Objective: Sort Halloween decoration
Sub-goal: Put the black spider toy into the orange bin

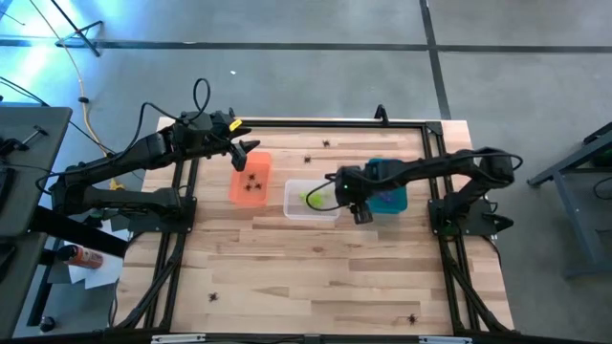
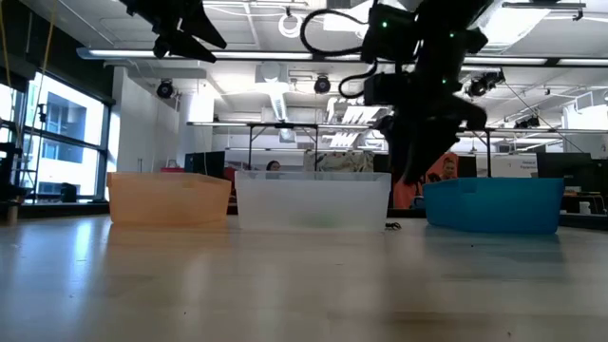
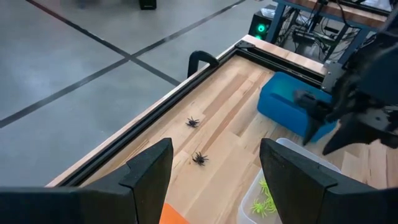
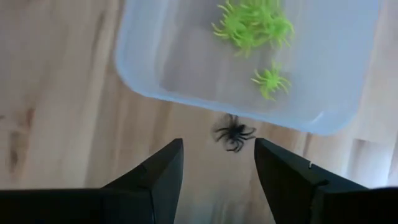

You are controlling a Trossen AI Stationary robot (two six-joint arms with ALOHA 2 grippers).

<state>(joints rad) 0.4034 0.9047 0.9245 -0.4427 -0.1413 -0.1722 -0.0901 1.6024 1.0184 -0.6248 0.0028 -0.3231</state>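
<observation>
I see right gripper (image 4: 217, 163) fingers wide, above black spider (image 4: 234, 133) at clear bin's (image 1: 295, 203) 3 o'clock side | left gripper (image 3: 214, 171) wide, over orange bin (image 1: 251, 179)

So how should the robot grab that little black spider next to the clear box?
Probably from straight above, pinching the black spider's round middle body, not its thin legs. It lies flat on the wood against the clear bin, and the open right gripper is lined up over it.
</observation>
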